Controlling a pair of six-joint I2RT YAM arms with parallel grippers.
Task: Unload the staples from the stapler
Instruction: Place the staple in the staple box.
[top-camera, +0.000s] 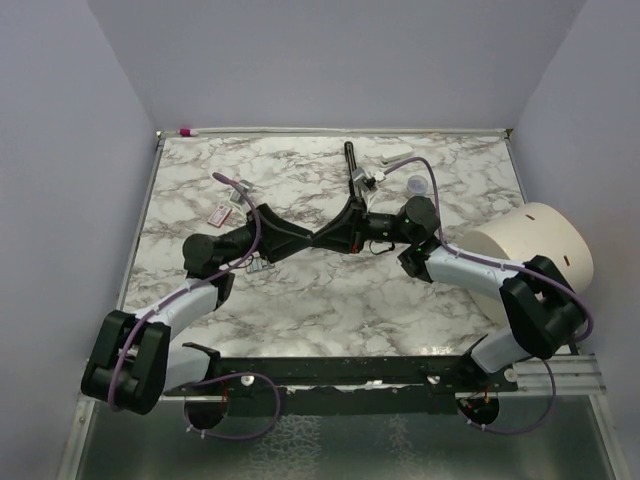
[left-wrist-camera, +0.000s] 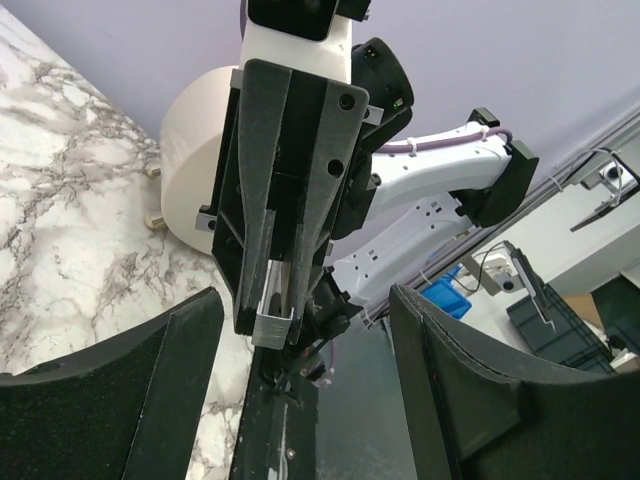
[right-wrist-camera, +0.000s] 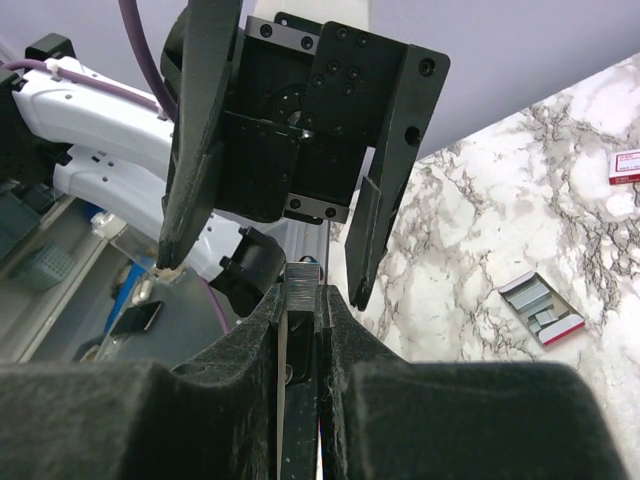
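Where they meet tip to tip over the middle of the marble counter (top-camera: 330, 310), the left gripper (right-wrist-camera: 264, 283) is closing its wide-spread jaws around what the other holds, while the right gripper (right-wrist-camera: 299, 300) has its jaws pinched tight on a narrow silvery metal piece (left-wrist-camera: 271, 300) seen edge-on. Off to their left, a small red-and-white tray (right-wrist-camera: 567, 335) lies flat on the counter, grey strips of staples (right-wrist-camera: 540, 300) inside.

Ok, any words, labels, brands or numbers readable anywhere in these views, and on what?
None can be read.
The small red-and-white box seems to carry print on its red band: too small and blurred to read.
No other text shows.
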